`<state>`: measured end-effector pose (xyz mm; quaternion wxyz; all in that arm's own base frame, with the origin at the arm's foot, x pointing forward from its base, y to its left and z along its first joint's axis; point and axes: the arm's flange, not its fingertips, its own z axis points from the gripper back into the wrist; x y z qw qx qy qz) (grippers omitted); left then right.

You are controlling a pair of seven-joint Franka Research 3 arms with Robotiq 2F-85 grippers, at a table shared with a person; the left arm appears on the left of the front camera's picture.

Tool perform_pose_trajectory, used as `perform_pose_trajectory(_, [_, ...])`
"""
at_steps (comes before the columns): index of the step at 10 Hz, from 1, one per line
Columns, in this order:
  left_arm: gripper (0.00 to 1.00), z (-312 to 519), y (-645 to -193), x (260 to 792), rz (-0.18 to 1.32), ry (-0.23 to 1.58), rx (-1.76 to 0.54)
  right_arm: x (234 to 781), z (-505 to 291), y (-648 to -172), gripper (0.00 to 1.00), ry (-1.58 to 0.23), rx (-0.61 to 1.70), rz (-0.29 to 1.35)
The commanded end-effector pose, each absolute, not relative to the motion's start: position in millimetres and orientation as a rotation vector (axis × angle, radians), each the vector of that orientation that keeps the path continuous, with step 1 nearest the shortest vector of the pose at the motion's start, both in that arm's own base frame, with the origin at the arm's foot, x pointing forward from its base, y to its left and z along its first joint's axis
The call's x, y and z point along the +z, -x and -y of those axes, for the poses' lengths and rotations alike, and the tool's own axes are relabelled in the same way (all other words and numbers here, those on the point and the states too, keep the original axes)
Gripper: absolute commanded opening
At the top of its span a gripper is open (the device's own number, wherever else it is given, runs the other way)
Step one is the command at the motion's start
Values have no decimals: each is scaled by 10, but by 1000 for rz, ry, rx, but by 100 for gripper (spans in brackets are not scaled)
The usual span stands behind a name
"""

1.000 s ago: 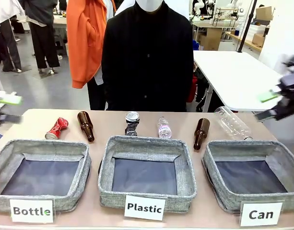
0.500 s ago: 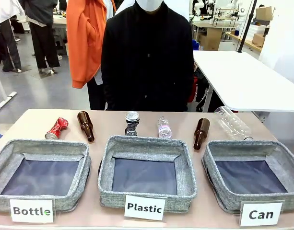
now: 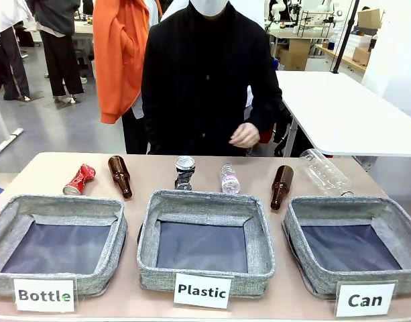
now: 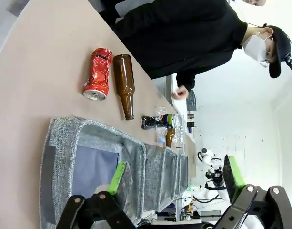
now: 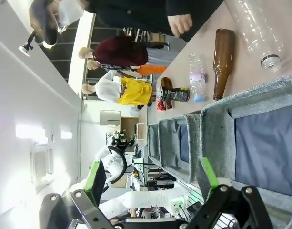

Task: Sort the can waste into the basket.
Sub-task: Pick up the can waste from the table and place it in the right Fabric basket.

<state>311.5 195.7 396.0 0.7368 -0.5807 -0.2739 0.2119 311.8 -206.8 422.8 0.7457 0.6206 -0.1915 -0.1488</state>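
Your two cans lie in the far row on the tabletop (image 3: 51,164), beyond the baskets. The red can (image 3: 79,179) is at the left end, on its side just beside a brown bottle (image 3: 120,176). The black can (image 3: 184,173) stands upright behind the Plastic basket (image 3: 205,200), near a small clear bottle (image 3: 230,178). The Can basket (image 3: 346,204) sits at the right end with nothing in it, so both cans must travel rightward.

Your left fingers (image 4: 118,175) and right fingers (image 5: 207,174) are spread wide with nothing between them, each looking across an end basket toward the row.

The red can has open tabletop on its left, and the black can has a gap on each side. Another brown bottle (image 3: 281,186) and a large clear bottle (image 3: 324,172) crowd the Can basket's far rim, so I'd release from above. Mind the person's hand (image 3: 245,135), raised just past the far edge.
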Motion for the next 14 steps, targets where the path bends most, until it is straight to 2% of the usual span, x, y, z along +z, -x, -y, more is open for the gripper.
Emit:
perform_pose_trajectory(1, [100, -1951, -3125, 3958, 602, 1274, 465, 4265, 2126, -3098, 100, -1362, -317, 419])
perform_pose_trajectory(2, [100, -1914, -3056, 4027, 619, 1173, 437, 4265, 2126, -3098, 100, -1362, -317, 419])
perform_pose_trajectory(4, [100, -1607, -3184, 4418, 551, 1008, 266, 4265, 2126, -3098, 100, -1362, -317, 419])
perform_pose_trajectory(6, [100, -1106, -3564, 4877, 509, 801, 200, 4265, 2126, -3098, 100, -1362, -317, 419])
perform_pose_trajectory(8, [100, -597, -3927, 4958, 487, 595, 201, 4265, 2126, -3098, 100, -1362, -317, 419])
perform_pose_trajectory(9, [100, -363, -4097, 4894, 499, 448, 171, 4265, 2126, -3098, 100, -1362, -317, 419])
perform_pose_trajectory(10, [100, -174, -4252, 4891, 621, 360, 202, 4265, 2126, -3098, 100, -1362, -317, 419])
perform_pose_trajectory(11, [100, -397, -3925, 5077, 550, 590, 155, 4265, 2126, -3098, 100, -1362, -317, 419])
perform_pose_trajectory(13, [100, -397, -3925, 5077, 550, 590, 155, 4265, 2126, -3098, 100, -1362, -317, 419])
perform_pose_trajectory(14, [100, -204, -4089, 5000, 583, 514, 151, 4265, 2126, -3098, 100, -1362, -317, 419])
